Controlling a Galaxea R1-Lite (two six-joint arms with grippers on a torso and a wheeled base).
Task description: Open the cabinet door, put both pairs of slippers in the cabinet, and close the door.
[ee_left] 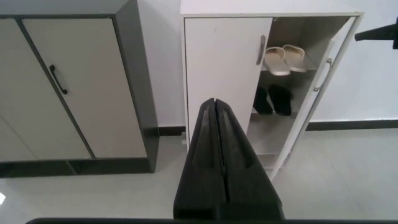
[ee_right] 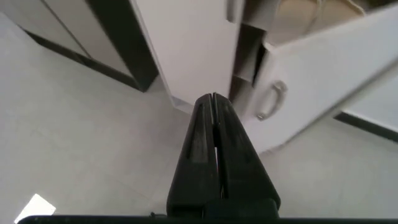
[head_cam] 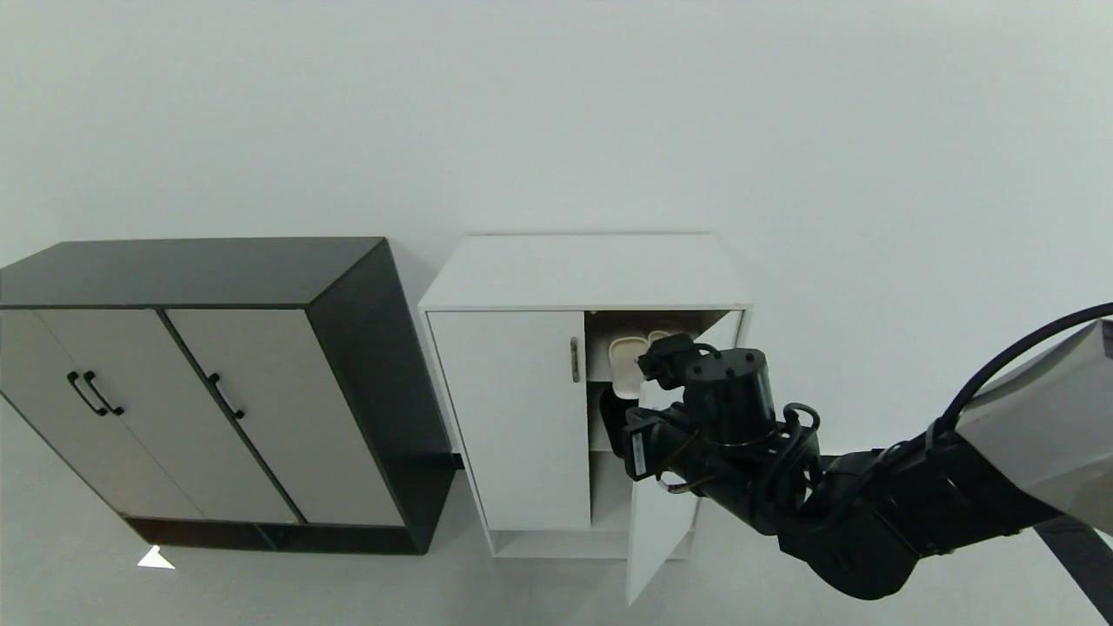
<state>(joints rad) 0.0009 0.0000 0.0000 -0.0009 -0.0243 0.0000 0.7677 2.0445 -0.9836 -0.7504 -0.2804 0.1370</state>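
Grippers both closed tight, empty: R gripper [ee_right: 213, 98] just by cabinet's [head_cam: 509, 417] half-open door [ee_right: 323, 74], L gripper [ee_left: 214, 102] farther back from cabinet front. Beige slippers [ee_left: 289, 58] sit high inside cabinet, black slippers [ee_left: 273, 99] just beneath them.

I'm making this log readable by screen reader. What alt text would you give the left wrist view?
A white cabinet stands with its right door open, showing beige slippers stored above black slippers inside. The shut left gripper points toward it in the foreground; a dark cabinet with closed doors stands beside it.
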